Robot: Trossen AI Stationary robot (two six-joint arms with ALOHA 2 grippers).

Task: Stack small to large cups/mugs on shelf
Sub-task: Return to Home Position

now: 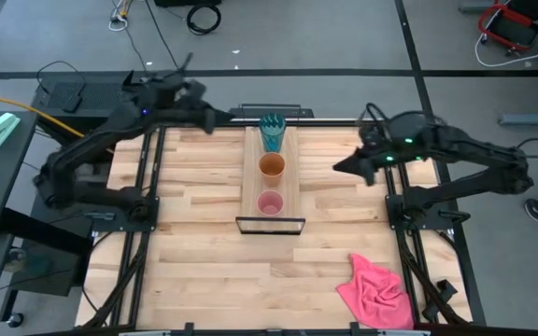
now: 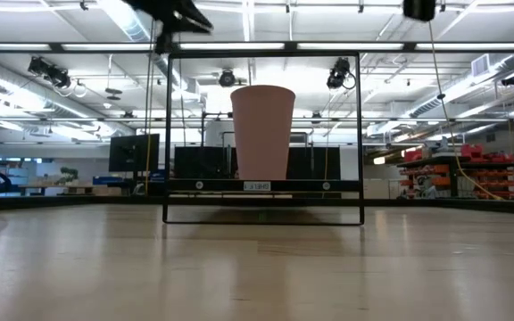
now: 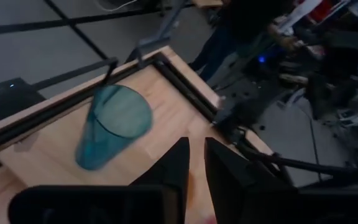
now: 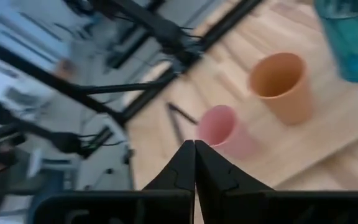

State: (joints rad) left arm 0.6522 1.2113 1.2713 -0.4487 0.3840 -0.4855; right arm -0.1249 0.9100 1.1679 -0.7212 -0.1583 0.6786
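Note:
Three cups stand upright on their bases in a row on the light-wood shelf plank (image 1: 288,187). The teal tumbler (image 1: 271,132) is at the far end, the orange-brown cup (image 1: 271,168) in the middle, and the small pink cup (image 1: 270,203) nearest the black frame (image 1: 271,225). My left gripper (image 1: 236,119) hovers left of the tumbler (image 3: 112,124); its fingers stand a narrow gap apart (image 3: 196,142) and hold nothing. My right gripper (image 1: 336,168) hovers right of the shelf, shut and empty (image 4: 194,143). It faces the pink cup (image 4: 219,127) and the orange-brown cup (image 4: 281,84).
A crumpled pink cloth (image 1: 376,291) lies near the table's near right corner. The butcher-block tabletop (image 1: 194,271) lies bare around the shelf. In the low view the pink cup (image 2: 262,132) stands inside the black frame (image 2: 166,134), with both arms high above it.

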